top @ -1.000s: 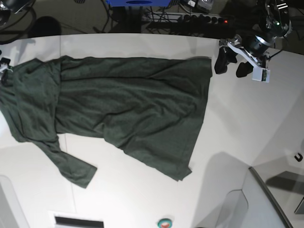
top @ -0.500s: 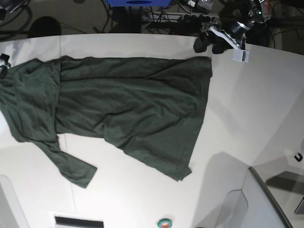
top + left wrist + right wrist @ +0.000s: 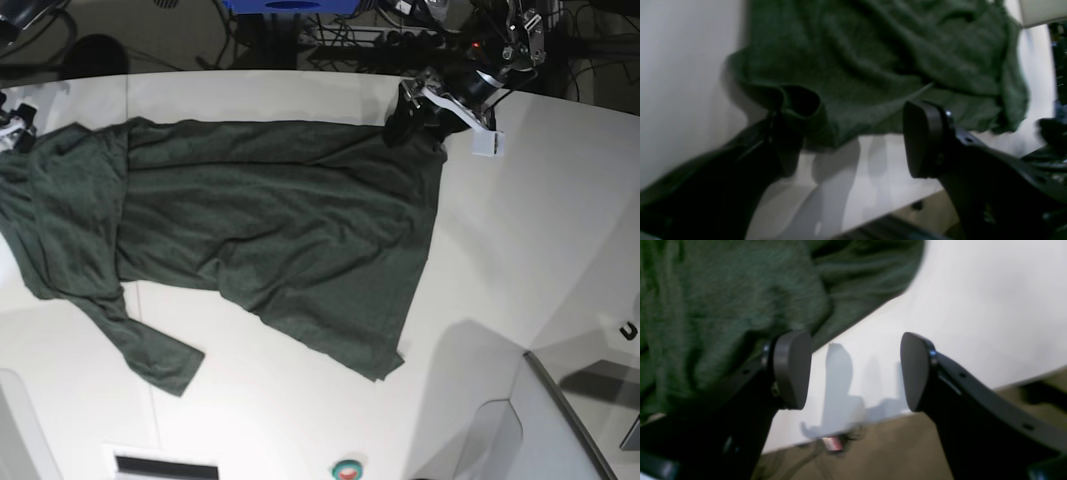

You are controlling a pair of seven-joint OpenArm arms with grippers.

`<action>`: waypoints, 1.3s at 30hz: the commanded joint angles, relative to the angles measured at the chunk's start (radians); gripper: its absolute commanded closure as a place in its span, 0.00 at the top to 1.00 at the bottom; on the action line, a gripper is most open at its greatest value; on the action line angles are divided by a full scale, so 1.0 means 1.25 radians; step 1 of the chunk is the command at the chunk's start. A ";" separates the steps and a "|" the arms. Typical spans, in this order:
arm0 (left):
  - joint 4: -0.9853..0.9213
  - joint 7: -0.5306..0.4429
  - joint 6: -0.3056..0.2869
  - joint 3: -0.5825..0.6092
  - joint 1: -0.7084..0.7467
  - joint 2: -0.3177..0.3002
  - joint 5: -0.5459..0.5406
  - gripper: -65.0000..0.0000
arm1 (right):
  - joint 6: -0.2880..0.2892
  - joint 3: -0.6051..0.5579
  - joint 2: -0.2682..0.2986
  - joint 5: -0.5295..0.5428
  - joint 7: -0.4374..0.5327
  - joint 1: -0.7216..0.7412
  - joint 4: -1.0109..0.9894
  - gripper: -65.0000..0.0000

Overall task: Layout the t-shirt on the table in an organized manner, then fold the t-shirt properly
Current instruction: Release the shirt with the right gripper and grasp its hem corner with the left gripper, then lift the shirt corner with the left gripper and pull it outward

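Left tool (image 3: 420, 122), pads apart and gripping nothing, has swung in from off to the side to the t-shirt's (image 3: 270, 240) far hem corner, straddling a curled fold. Spread but skewed, the t-shirt lies across the white counter (image 3: 520, 260). Right tool (image 3: 855, 370) gapes empty beside the opposite edge. Straightening looks imminent.

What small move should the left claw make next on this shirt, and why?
Probably ease down and close on the hem corner. The left claw stands open at the far corner of the dark green t-shirt, one finger by the curled hem, gripping nothing yet. The cloth lies skewed and wrinkled on the white table, so it needs pulling straight.
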 commanded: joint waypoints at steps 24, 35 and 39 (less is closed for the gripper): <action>-0.023 0.030 0.016 -0.002 -0.015 -0.006 0.026 0.00 | 0.004 0.003 0.169 0.346 0.081 0.074 -0.434 0.61; 0.062 0.033 0.016 -0.008 0.014 -0.006 0.025 0.00 | 0.004 -0.001 0.175 0.346 0.078 0.108 -0.513 0.60; 0.062 0.033 0.016 -0.008 0.014 -0.006 0.025 0.00 | 0.004 -0.001 0.173 0.346 0.075 0.107 -0.514 0.60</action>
